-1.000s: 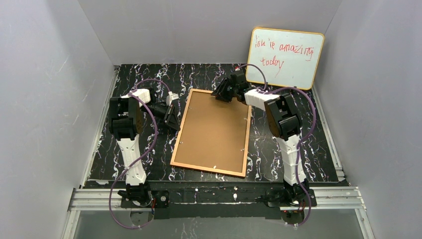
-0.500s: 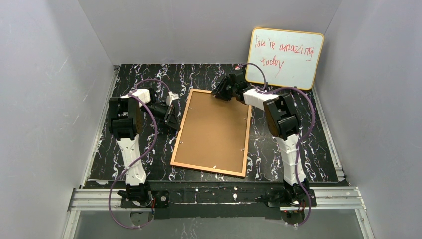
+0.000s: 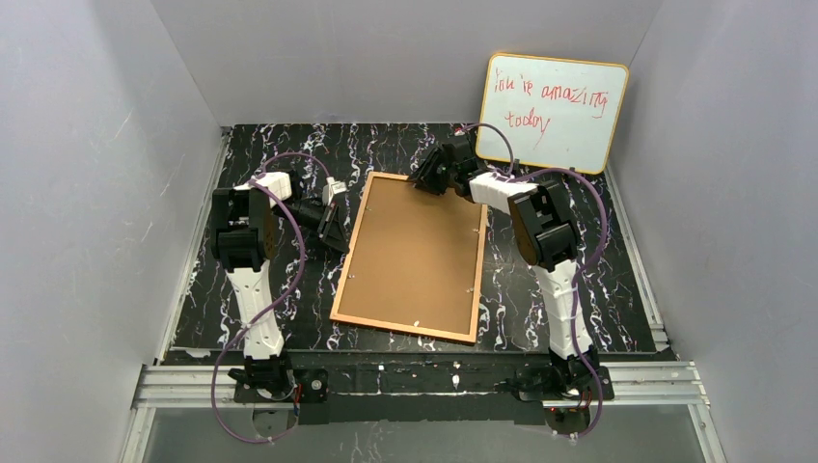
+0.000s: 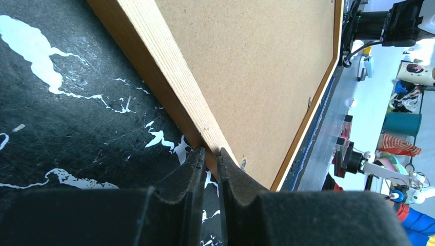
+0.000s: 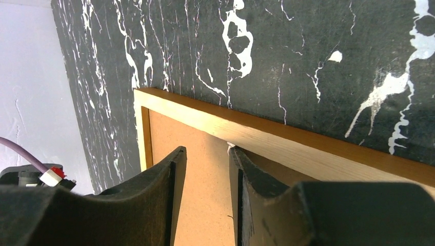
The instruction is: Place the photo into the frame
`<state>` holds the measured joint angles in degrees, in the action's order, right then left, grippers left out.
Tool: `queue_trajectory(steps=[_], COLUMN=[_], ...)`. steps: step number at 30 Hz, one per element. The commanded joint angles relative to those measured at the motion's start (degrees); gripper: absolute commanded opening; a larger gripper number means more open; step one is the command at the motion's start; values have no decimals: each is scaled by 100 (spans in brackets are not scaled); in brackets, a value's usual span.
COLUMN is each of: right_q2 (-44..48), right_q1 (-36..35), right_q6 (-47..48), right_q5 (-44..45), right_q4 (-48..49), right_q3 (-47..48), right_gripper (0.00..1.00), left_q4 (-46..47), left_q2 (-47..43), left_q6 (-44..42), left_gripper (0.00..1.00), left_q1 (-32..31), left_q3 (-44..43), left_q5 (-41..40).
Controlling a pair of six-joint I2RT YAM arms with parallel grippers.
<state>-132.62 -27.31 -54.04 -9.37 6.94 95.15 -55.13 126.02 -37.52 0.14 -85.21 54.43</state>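
Since the earlier frame, the right arm (image 3: 545, 227) has drawn a little toward the far edge of the frame (image 3: 355, 253). The jaws of the right gripper (image 3: 431, 179) have come slightly closer together. The frame itself and the left arm (image 3: 241, 241) have not moved.

We see the frame lying flat on the black marbled table (image 3: 569, 289), back side up. Its brown backing board (image 3: 415, 246) faces the top camera inside the thin orange-brown wood. The long sides of the frame run away from the arm bases, and its far end leans a little to the right.

The right gripper is over the far rail (image 5: 308, 148) of the frame, about at the middle of that rail. In its wrist view the two fingers (image 5: 154, 189) stand apart at a middle width. Only the backing board shows between them, so it holds nothing. One fingertip is just beside a small white tab (image 5: 229, 145) at the inner edge of the far rail; we cannot tell if it touches.

The left gripper (image 4: 210, 152) is at the left rail (image 4: 169, 77) of the frame, about at the middle of that rail. Its fingertips are almost together, and the wood of the rail shows through the narrow slit between them; they rest against this edge without gripping it.

Small metal clips (image 3: 479, 289) sit on the right and near rails of the frame. A yellow-edged whiteboard (image 3: 569, 135) with red handwriting stands beyond the far right corner of the frame, against the back wall and apart from the frame.
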Motion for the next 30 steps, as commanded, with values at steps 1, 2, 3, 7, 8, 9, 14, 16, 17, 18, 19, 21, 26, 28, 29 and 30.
queue_trajectory(steps=[1,2,3,7,8,9,14,16,17,18,19,21,26,28,29,30], right_q2=[33,149,291,1172,1423,1681,2778,2843,2795,2734,2659,2544,2746,2858,2905,2958], right_q1=[-90,-90,-86,-174,-240,-325,-1131,-1537,-1716,-1904,-2088,-2389,-2378,-2252,-2162,-2084], right_q6=[16,98,210,1181,1471,1754,2246,1978,1849,1762,1687,1612,1048,855,867,891], right_q5=[127,168,217,212,165,113,602,995,1290,1609,1898,2389,2371,2352,2136,1895], right_q4=[70,71,81,20,-123,-308,-1302,-1669,-1933,-2214,-2583,-2988,-2928,-2997,-2947,-2860], right_q3=[26,-20,-82,-607,-737,-889,-1704,-1717,-1593,-1438,-1264,-975,-1082,-1166,-1225,-1323], right_gripper=[46,47,48,60,64,67,75,77,78,80,83,95,99,99,99,99], left_q4=[-62,-79,-114,-417,-510,-620,-970,-1007,-972,-893,-731,-211,550,798,923,1047], left_q2=[-30,-45,-66,-186,-236,-286,-605,-725,-803,-885,-1035,-1274,-1487,-1534,-1580,-1642], left_q6=[-289,-291,-291,-443,-502,-577,-734,-731,-734,-704,-655,-371,75,246,311,353], left_gripper=[11,11,12,22,27,31,43,44,44,44,44,44,40,36,35,34], left_q1=[-120,-120,-113,-25,-23,74,453,549,575,592,586,558,437,417,400,361], left_q3=[136,122,74,-184,-254,-324,-502,-370,-237,-39,289,823,1542,1766,1880,2004], left_q5=[-448,-455,-459,-474,-485,-499,-450,-382,-366,-368,-387,-479,-719,-746,-763,-767])
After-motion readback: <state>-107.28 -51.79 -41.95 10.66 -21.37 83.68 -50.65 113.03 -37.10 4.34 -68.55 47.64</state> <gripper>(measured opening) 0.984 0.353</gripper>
